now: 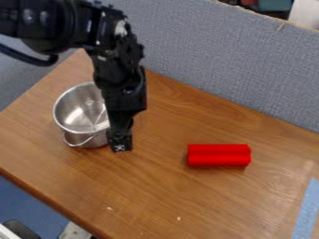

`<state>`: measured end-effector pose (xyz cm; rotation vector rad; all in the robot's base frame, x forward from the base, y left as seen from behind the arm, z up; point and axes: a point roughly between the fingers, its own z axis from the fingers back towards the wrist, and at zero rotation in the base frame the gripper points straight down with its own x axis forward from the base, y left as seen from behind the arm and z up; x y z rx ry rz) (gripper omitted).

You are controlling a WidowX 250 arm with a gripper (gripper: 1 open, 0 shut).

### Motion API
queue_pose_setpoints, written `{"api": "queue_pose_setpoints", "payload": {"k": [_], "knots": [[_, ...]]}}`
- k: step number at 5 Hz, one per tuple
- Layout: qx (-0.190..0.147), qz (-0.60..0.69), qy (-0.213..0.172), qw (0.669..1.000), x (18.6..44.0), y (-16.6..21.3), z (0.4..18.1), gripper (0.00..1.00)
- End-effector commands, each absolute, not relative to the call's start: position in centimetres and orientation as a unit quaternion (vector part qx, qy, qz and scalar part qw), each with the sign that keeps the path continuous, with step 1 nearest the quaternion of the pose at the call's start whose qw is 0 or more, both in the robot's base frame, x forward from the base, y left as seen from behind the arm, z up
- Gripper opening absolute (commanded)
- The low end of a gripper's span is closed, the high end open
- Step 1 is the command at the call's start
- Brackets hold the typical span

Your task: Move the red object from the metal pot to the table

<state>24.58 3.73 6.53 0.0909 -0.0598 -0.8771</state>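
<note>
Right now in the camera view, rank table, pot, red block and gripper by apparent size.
1. Table
2. Pot
3. Red block
4. Gripper, smallest, though its edges are blurred.

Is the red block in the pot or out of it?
Out. The red block lies flat on the table, apart from the metal pot, whose visible interior is empty.

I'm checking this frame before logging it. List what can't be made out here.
- End effector: the camera view blurs it and it is small and dark, so the gap between its tips is unclear.
- Metal pot: the arm covers its right side; the wire handle is too thin to trace.
- Table: its left, right and near parts are cut off by the frame edges.
- Red block: its far side and underside are hidden by its own body.
</note>
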Motion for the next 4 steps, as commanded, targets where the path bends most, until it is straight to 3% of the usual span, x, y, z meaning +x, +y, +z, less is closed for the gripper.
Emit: {"api": "queue_pose_setpoints", "payload": {"k": [1, 2, 3, 4], "knots": [[0.047, -0.357, -0.042, 0.932, 25.7, 3.6, 6.2, 1.00], [0.043, -0.301, -0.043, 0.952, 26.2, 3.6, 5.6, 1.00], [0.038, -0.280, -0.042, 0.958, 27.8, 6.0, 6.2, 1.00], [0.034, -0.252, -0.040, 0.966, 27.2, 7.5, 8.7, 1.00]]}}
